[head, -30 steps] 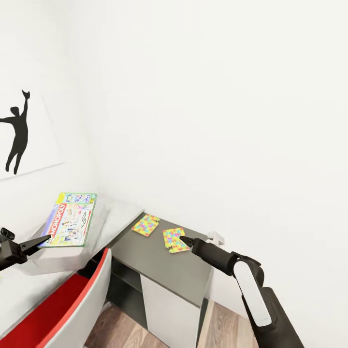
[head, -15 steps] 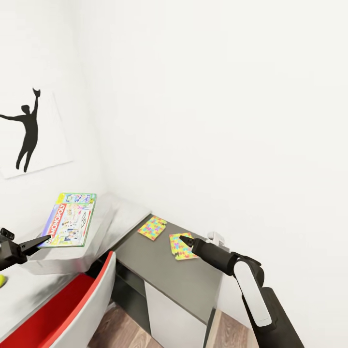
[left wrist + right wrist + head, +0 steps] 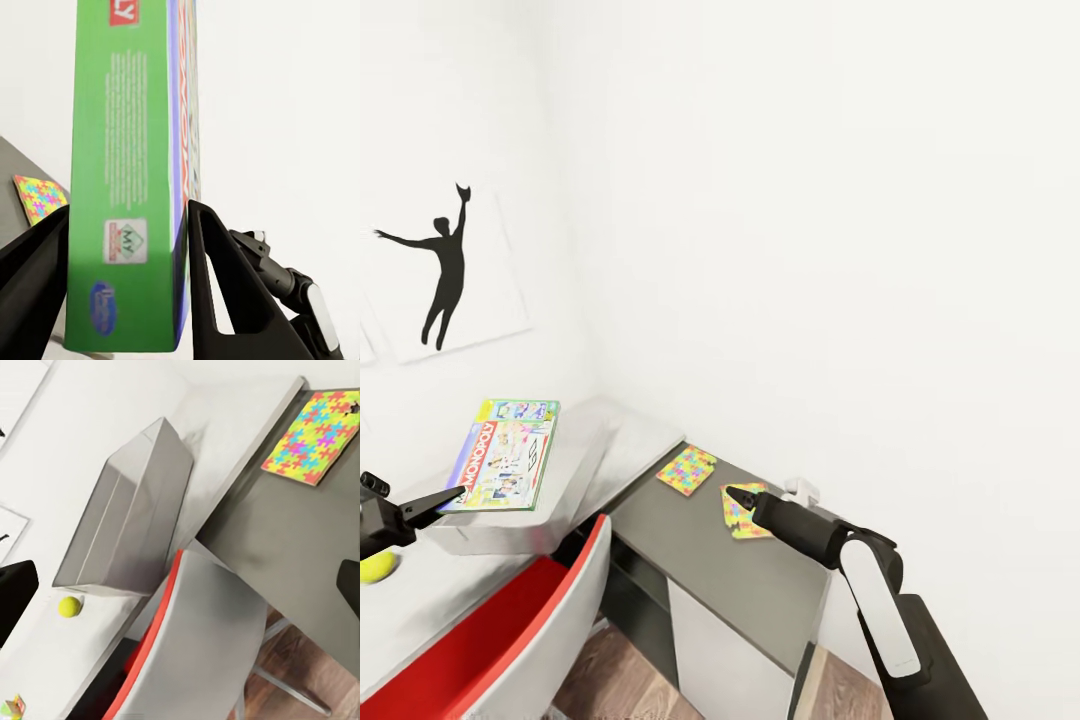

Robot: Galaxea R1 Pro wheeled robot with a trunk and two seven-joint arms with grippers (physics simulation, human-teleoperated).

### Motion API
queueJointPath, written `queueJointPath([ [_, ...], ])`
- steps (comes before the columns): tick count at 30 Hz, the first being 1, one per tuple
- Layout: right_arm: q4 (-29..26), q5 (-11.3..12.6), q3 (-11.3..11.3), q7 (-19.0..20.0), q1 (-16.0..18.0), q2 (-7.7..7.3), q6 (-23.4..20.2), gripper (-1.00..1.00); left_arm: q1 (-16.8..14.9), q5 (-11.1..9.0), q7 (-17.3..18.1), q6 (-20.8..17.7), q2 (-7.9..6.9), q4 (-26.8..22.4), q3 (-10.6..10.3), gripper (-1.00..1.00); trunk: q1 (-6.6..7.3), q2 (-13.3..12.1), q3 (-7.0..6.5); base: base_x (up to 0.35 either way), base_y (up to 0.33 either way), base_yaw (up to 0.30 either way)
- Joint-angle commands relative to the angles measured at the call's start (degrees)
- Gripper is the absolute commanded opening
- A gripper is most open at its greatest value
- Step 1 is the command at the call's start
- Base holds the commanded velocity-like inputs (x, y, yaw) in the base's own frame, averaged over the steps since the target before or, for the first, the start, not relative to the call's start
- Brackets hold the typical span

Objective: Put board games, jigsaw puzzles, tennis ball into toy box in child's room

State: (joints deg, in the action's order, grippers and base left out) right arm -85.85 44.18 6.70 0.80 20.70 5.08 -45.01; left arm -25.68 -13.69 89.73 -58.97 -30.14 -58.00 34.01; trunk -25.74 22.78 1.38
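I have the Monopoly box (image 3: 503, 455) pinched between the fingers of my left end effector (image 3: 127, 225), held in the air short of the toy box (image 3: 575, 470); it is not yet inside; the tennis ball (image 3: 377, 567) sits on the light desk (image 3: 450, 590) and both jigsaw puzzles (image 3: 687, 470) lie flat on the dark wing, so most of the job is left. My right end effector (image 3: 732, 493) only overlaps the nearer puzzle in the head view; I cannot tell its spread. The game is glossy cardboard; the bin matte grey, sloped.

Monopoly box (image 3: 503, 455) hides part of toy box (image 3: 575, 470) opening from head camera — chair (image 3: 525, 630) crowds table (image 3: 760, 580) edge.
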Motion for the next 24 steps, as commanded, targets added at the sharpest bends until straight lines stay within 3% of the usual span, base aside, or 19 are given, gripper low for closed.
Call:
queueJointPath([
  [1,-0.05,-0.06,0.0,0.08,0.05,0.02,-0.25,1.0,-0.07,0.06,0.27,-0.59,0.0,0.0,0.01,-1.0,-0.04,0.14,0.14,0.0,-0.096,0.286],
  [17,-0.11,-0.06,0.08,0.08,0.05,0.02,-0.34,1.0,-0.07,0.07,0.27,-0.62,0.0,0.01,0.01,-1.0,-0.04,0.14,0.37,0.0,-0.2,0.29],
  [24,-0.11,-0.06,0.16,0.35,-0.09,-0.36,0.04,1.0,-0.07,-0.02,0.27,-0.56,-0.08,2.62,0.18,-1.0,-0.04,0.14,0.45,0.0,-0.046,0.088],
])
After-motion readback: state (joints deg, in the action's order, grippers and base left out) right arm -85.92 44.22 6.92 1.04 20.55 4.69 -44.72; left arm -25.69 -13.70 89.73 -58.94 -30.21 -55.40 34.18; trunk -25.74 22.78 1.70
